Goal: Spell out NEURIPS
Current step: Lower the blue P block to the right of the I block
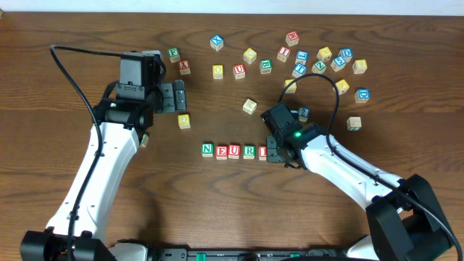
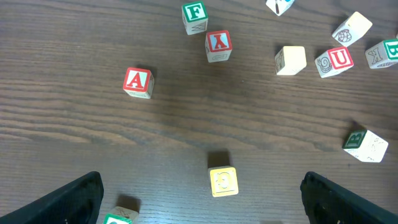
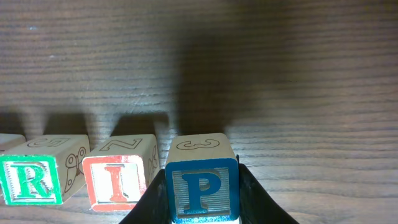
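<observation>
Nearest the robot, at about 6 o'clock from the middle of the bench (image 1: 406, 138), a row of letter cubes runs left to right. It reads green N cube (image 1: 207, 149), red E cube (image 1: 221, 151), red U cube (image 1: 234, 151), green R cube (image 1: 249, 151) and red I cube (image 3: 118, 180), standing side by side.

At the row's 3 o'clock end the right tool (image 1: 274, 152) is clamped on the blue P cube (image 3: 201, 188) — its dark fingers (image 3: 258, 202) press both flanks. The P cube stands upright, letter facing the wrist camera, just beside the I cube with a thin gap between them. Whether its base touches the wood cannot be told.

Farther out, at 10 o'clock, the left tool (image 1: 179, 96) hangs with its fingers spread wide and nothing between them. Just at its 6 o'clock a yellow cube (image 2: 223, 181) lies alone, its letter too faint to read.

Farthest away, from 11 round to 2 o'clock, loose cubes are scattered along the back of the bench — among them a red A cube (image 2: 138, 81), a green F cube (image 2: 194, 14) and a spare red U cube (image 2: 340, 59), tilted and well apart from the row.
</observation>
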Robot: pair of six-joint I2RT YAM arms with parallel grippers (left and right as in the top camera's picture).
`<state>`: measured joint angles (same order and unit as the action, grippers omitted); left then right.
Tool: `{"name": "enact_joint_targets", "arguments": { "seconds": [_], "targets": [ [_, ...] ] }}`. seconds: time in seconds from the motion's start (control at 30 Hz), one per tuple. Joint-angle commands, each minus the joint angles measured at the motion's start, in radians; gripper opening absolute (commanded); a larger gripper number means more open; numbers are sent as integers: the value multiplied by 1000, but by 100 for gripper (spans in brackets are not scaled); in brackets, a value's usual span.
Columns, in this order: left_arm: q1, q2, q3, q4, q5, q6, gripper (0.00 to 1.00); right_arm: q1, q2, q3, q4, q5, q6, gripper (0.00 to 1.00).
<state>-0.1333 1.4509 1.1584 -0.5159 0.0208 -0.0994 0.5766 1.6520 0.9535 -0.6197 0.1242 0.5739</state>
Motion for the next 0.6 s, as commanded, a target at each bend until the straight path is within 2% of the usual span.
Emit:
{"name": "enact_joint_targets", "arguments": {
  "seconds": [0.0, 0.57],
  "targets": [
    [4, -16, 24, 0, -5, 10, 100, 9, -17, -14, 7, 0, 17, 10],
    [4, -16, 24, 0, -5, 10, 100, 9, -17, -53, 56, -3, 32, 10]
  ]
}}
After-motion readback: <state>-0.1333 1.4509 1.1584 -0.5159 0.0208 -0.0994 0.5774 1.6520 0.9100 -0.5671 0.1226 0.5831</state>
